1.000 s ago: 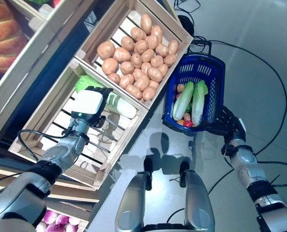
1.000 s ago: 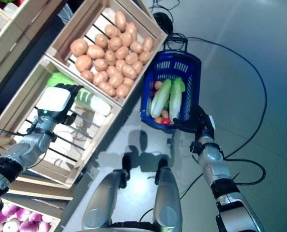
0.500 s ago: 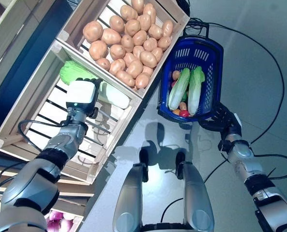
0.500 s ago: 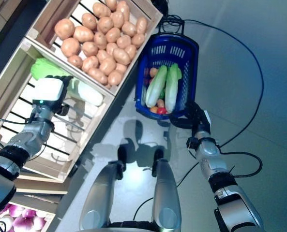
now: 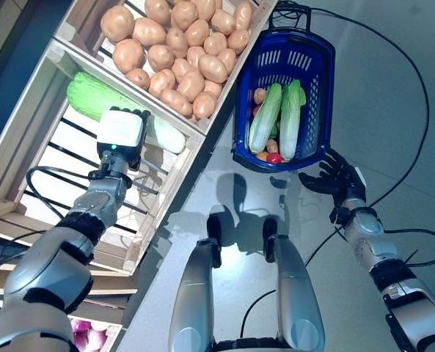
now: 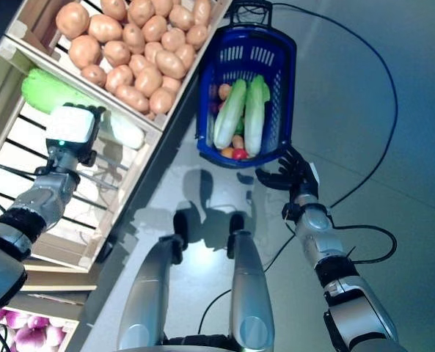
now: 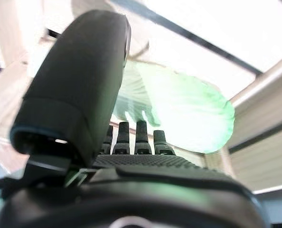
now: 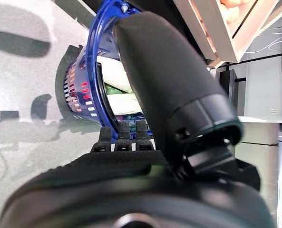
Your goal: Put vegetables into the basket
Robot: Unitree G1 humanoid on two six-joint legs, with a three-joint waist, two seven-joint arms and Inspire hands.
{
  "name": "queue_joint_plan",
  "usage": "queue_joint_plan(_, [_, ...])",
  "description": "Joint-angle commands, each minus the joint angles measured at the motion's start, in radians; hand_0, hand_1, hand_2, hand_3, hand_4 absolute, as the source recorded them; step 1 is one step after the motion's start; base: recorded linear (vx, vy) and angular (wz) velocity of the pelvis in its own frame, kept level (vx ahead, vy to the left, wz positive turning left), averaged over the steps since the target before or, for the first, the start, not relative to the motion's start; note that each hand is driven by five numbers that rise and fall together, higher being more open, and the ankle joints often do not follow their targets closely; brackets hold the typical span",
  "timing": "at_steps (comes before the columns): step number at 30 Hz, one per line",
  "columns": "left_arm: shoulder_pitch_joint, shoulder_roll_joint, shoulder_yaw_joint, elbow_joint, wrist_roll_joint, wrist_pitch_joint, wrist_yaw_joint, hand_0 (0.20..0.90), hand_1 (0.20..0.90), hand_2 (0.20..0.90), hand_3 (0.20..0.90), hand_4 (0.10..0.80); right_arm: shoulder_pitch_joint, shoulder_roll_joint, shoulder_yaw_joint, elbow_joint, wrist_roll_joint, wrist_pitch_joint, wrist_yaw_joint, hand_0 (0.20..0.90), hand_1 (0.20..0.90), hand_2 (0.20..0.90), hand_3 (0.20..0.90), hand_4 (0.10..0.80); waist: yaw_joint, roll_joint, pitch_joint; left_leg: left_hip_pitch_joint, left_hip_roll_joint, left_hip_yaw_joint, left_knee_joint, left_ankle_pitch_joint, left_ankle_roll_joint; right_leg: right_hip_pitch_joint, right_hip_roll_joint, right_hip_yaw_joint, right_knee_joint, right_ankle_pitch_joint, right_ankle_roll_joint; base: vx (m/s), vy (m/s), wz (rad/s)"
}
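My left hand (image 5: pixel 119 136) is in the lower wooden crate (image 5: pixel 26 158), lying over a long green and white cabbage (image 5: pixel 89 94). In the left wrist view its fingers (image 7: pixel 136 137) are straight and point at the cabbage (image 7: pixel 179 104). The blue basket (image 5: pixel 327 88) stands on the floor beside the stand. It holds two long green-white cabbages (image 5: pixel 265 121) and small red and orange round vegetables (image 5: pixel 274 157). My right hand (image 5: pixel 331 176) is just beside the basket's near rim with its fingers spread. The rim shows in the right wrist view (image 8: pixel 100 90).
A wooden crate of potatoes (image 5: pixel 180 44) sits next to the basket, above the crate my left hand is in. Grey floor (image 5: pixel 393 88) lies to the right of the basket.
The whole picture has shifted, so the camera moved. My left hand stays over the cabbage. My right hand stays by the basket's near rim, its fingers still spread.
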Motion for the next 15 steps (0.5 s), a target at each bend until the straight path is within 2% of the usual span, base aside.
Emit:
queue_joint_plan(1, [-0.128, 0.052, 0.000, 0.032, 0.100, 0.052, -0.050, 0.900, 0.900, 0.900, 0.900, 0.800, -0.076, -0.052, -0.005, -0.041, 0.065, -0.048, 0.035, 0.900, 0.900, 0.900, 0.900, 0.800, -0.004, -0.016, -0.004, 0.018, 0.000, 0.035, -0.004, 0.003, 0.016, 0.011, 0.031, 0.005, -0.098, 0.169, -0.033, -0.016, 0.045, 0.00])
queue_joint_plan(9, [-0.203, 0.049, -0.096, 0.073, 0.241, 0.054, -0.082, 0.900, 0.900, 0.900, 0.900, 0.800, -0.110, -0.065, 0.012, -0.011, 0.092, -0.043, 0.043, 0.900, 0.900, 0.900, 0.900, 0.800, -0.011, -0.016, -0.004, -0.036, 0.001, 0.035, 0.007, -0.004, 0.018, -0.052, 0.032, 0.009, -0.091, 0.175, -0.030, -0.010, 0.041, -0.02])
queue_joint_plan(15, [-0.251, 0.038, -0.152, 0.100, 0.318, 0.043, -0.151, 0.900, 0.900, 0.900, 0.900, 0.800, -0.131, -0.080, 0.019, 0.008, 0.115, -0.051, 0.046, 0.900, 0.900, 0.900, 0.900, 0.800, -0.016, -0.015, -0.004, -0.086, 0.000, 0.039, 0.017, -0.008, 0.019, -0.106, 0.031, 0.010, -0.085, 0.184, -0.026, -0.019, 0.035, 0.01])
